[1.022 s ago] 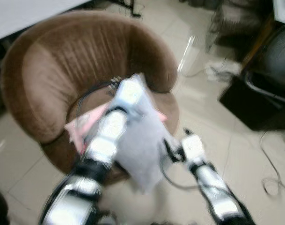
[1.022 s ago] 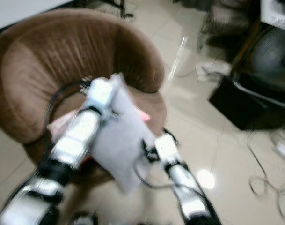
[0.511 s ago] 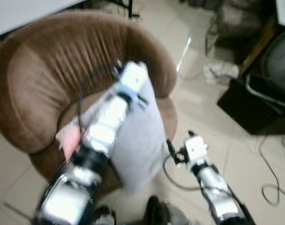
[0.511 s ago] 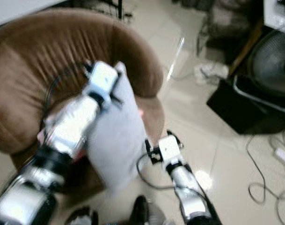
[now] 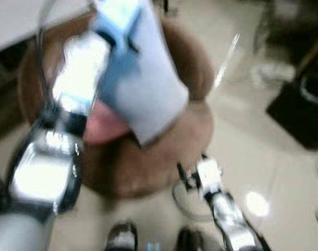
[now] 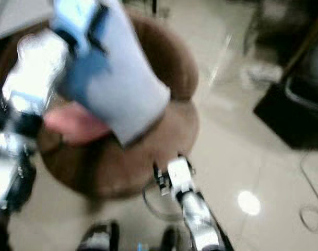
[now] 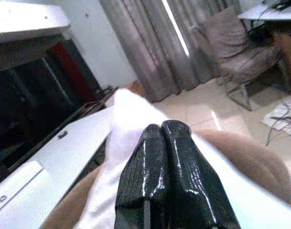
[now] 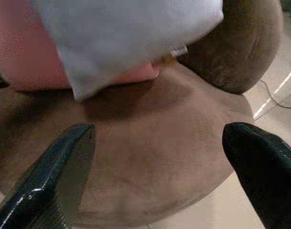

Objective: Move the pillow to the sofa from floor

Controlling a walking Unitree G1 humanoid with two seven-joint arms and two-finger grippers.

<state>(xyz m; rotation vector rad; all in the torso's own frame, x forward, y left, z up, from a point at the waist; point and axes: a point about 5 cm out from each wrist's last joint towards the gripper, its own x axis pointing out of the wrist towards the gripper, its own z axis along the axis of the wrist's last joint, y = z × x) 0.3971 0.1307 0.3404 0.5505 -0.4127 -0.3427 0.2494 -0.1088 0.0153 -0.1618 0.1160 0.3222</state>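
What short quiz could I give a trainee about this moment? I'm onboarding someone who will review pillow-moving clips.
1. True or false: the left claw is shut on the white pillow.
2. Multiple choice: where is the pillow? A) flat on the floor tiles B) held in the air above the brown sofa's seat C) on the black box.
3. Fill in: the right claw's fingers stand ____, holding nothing, facing the sofa's front edge.

Key
1. True: the fingers are pressed together on the fabric.
2. B: the pillow hangs over the seat, with something pink beneath it.
3. open.
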